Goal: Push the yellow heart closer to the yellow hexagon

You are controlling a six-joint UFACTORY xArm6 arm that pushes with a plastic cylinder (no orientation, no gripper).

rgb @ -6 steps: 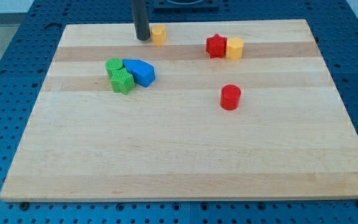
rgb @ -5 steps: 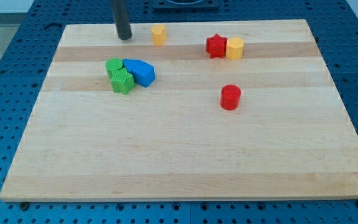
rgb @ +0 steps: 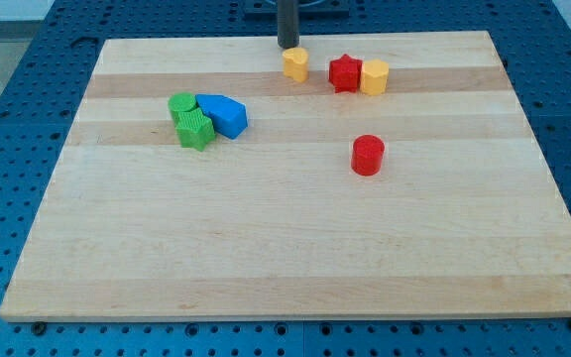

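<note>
Wooden board (rgb: 295, 248), small upright yellow heart (rgb: 295, 63) near yellow hexagon (rgb: 374, 76), my tip (rgb: 288, 46) just above, nothing grasped.

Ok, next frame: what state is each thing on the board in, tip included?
Tip: at the view's top edge, just above the yellow heart.
Yellow heart: apart from the red star, to its left.
Red star: touching the yellow hexagon.
Yellow hexagon: against the star's right side.
Red cylinder: upright, alone.
Green blocks: two, bunched together.
Blue block: against the green ones.
</note>
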